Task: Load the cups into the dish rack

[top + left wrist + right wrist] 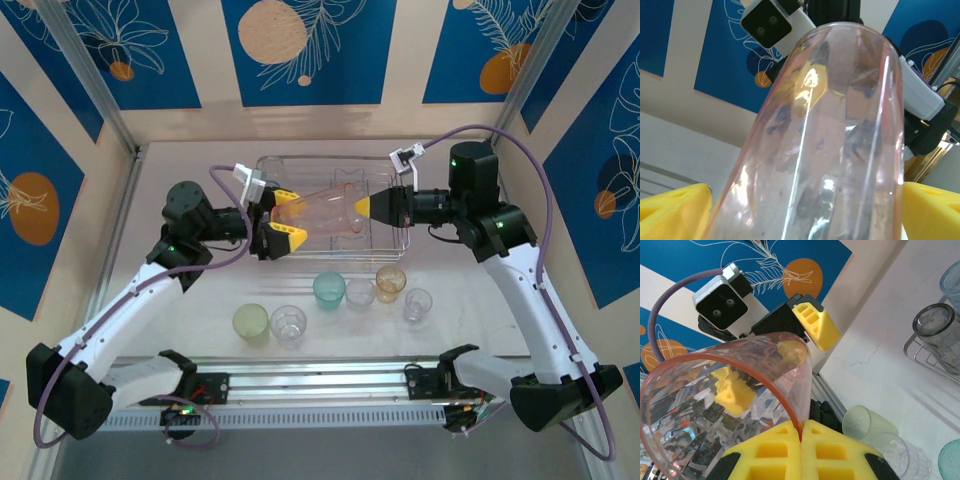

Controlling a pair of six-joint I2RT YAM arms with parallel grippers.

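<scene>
The right gripper (pixel 801 432), pinched tight on the rim of a pink translucent plastic tumbler (pixel 325 213), holds it sideways above the silver wire dish rack (pixel 300 158). The left gripper (pixel 290 219) spreads wide astride the tumbler's base. The right wrist view catches a smoky grey tumbler (pixel 935 327) standing in the rack.

blue leaf-print walls (pixel 350 60), pale marble table (pixel 475 330)

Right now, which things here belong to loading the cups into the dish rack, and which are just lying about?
Part of the job: pink cup, pinched by the right gripper, left gripper around its base; dish rack; on the table: yellow-green cup, clear cup, teal cup, second clear cup, amber cup, third clear cup.
Just there: purple cables, aluminium rail, blue patterned wall panels.
</scene>
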